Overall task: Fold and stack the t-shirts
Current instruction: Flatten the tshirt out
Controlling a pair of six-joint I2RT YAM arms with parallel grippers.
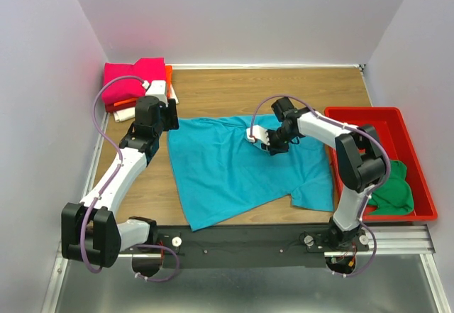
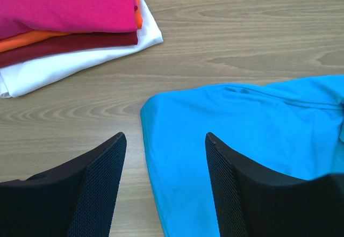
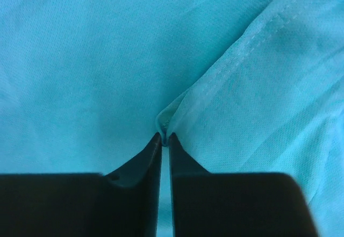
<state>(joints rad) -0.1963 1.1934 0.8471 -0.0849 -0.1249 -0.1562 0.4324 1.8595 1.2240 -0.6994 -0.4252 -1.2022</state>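
Far-left corner: folded stack (image 1: 135, 89), magenta on top, then orange, dark red, white at the bottom.

Just right of it: left gripper (image 2: 165, 136), fingers spread wide, holding nothing, poised over the left edge of the teal shirt (image 1: 227, 174) near its far-left corner.

Teal shirt lies spread and rumpled mid-table (image 1: 227, 93).

Right gripper (image 3: 165, 137): fingers closed to a sliver, pinching a small fold of teal cloth near the shirt's far edge.

Right side: red tray (image 1: 397, 125), green shirt (image 1: 394, 192) bunched at its near end.
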